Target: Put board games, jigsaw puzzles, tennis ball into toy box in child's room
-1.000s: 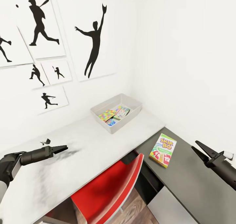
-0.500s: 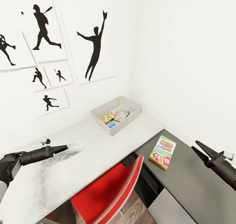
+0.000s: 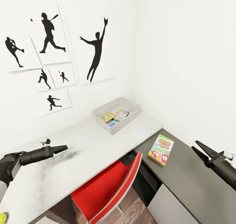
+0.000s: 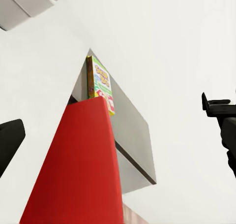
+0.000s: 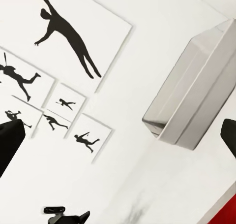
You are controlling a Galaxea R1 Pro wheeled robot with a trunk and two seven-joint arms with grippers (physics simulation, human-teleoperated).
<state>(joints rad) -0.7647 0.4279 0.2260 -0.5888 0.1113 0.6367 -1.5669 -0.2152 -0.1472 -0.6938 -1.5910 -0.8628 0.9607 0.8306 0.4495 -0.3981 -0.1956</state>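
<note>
The pale grey toy box (image 3: 124, 127) stands at the far end of the table (image 3: 82, 152), against the wall. In it lie a multicolour jigsaw puzzle box (image 3: 107, 116), a green-pink game (image 3: 122, 114) and a small blue one (image 3: 111, 122). The Skip-Bo board game (image 3: 161, 150) lies flat on the lower dark grey side unit (image 3: 193, 188); it also appears in the left wrist view as Skip-Bo (image 4: 100, 83). My left gripper (image 3: 64, 148) hovers open over the tabletop, far from the box. My right gripper (image 3: 198, 148) is open above the side unit, right of Skip-Bo. A yellow-green sliver (image 3: 2, 217) peeks in at the corner.
A red-and-white chair (image 3: 108, 188) is pushed under the table between my arms. Baseball silhouette posters (image 3: 95, 50) hang on the wall behind. The toy box (image 5: 196, 96) is seen from the side in the right wrist view. Wood floor (image 3: 131, 211) lies below.
The camera has shifted, so posters slide right and down and the yellow-green sliver enters at the lower left. Both arms keep their pose; nothing on the table has moved.
</note>
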